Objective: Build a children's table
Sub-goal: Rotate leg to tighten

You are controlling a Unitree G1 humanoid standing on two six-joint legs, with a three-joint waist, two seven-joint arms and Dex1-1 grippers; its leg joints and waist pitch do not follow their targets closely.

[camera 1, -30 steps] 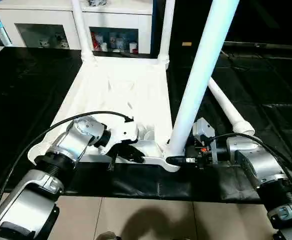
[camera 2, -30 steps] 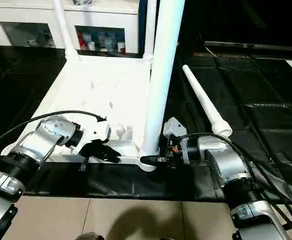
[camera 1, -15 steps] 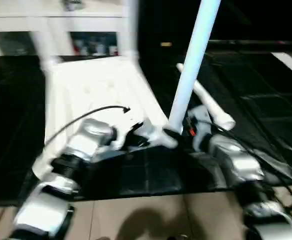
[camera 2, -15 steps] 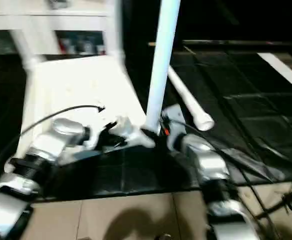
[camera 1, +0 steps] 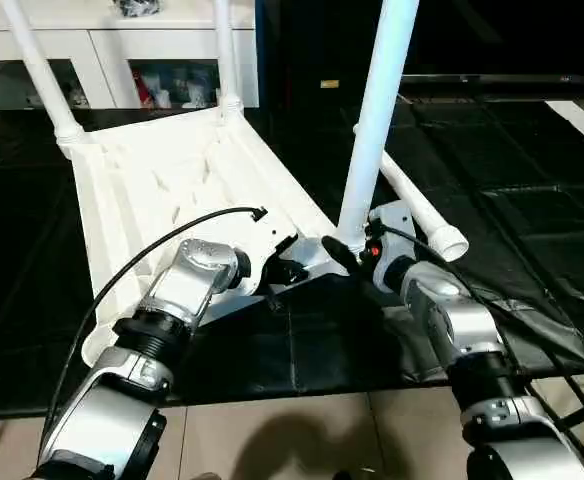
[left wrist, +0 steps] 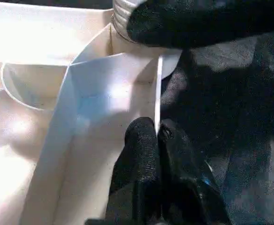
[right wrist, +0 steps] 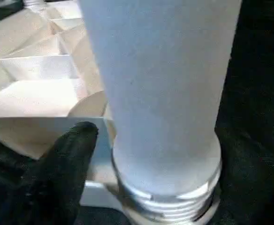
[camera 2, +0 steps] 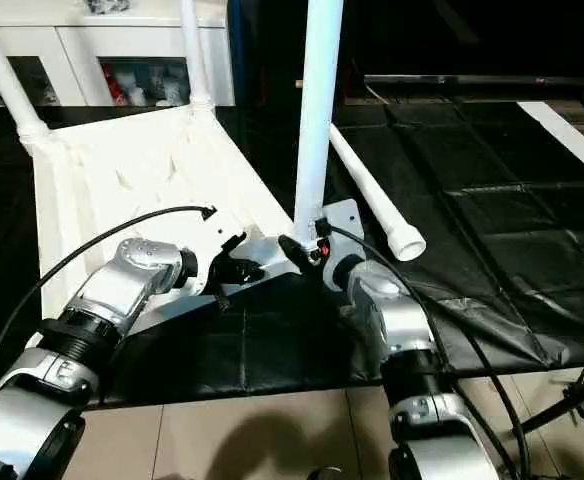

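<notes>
Table top rim pinched by left gripper; right wrist view shows leg thread exposed.

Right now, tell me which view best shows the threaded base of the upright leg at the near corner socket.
The right wrist view: the leg's threaded base sits close up, ridges visible. The eye views show it small beside the right gripper; the left wrist view catches just its edge.
</notes>
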